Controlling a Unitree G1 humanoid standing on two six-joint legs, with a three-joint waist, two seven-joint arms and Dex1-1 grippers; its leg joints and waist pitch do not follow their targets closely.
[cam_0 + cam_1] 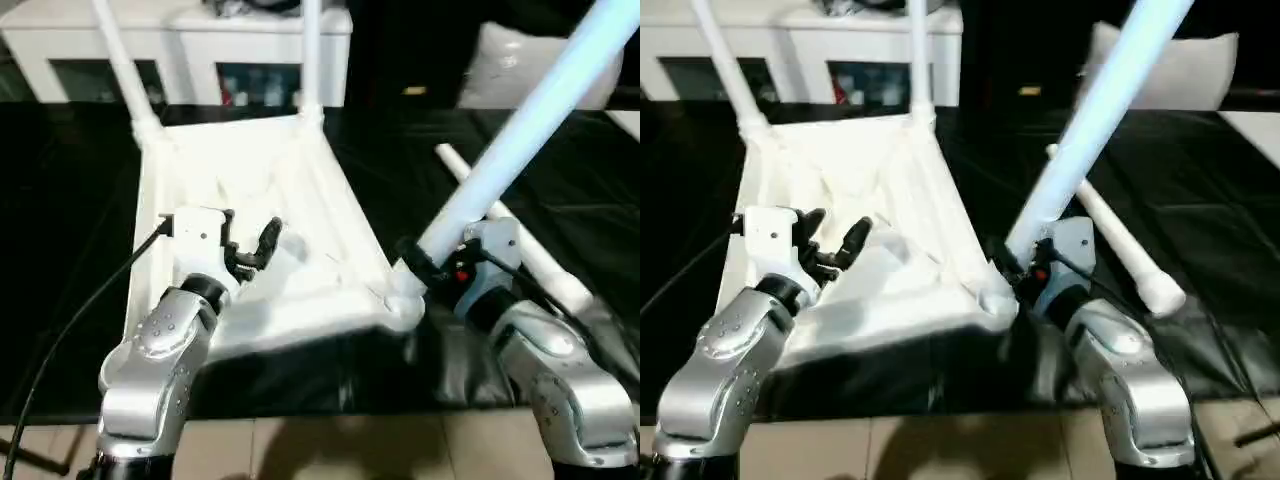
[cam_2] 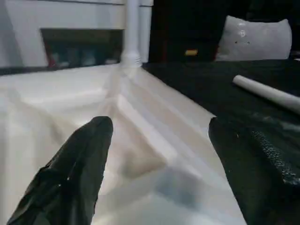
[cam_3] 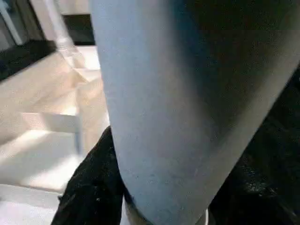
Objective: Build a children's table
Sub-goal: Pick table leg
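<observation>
White plastic tabletop (image 1: 270, 240) lies upside down under the wide-open left gripper (image 1: 248, 243), beside which the right gripper (image 1: 432, 268), clamping a long round leg (image 1: 530, 130), should hold it square over the near corner socket (image 1: 403, 300) while twisting.

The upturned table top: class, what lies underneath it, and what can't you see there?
The table top rests on a black surface, which shows all around its edges. Whatever lies directly beneath the top is covered by it, so it cannot be seen.

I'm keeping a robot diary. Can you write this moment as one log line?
tabletop: upside down, two far legs in | right tool: shut on third leg, at near corner socket | left tool: open over underside | fourth leg: lying loose
</observation>
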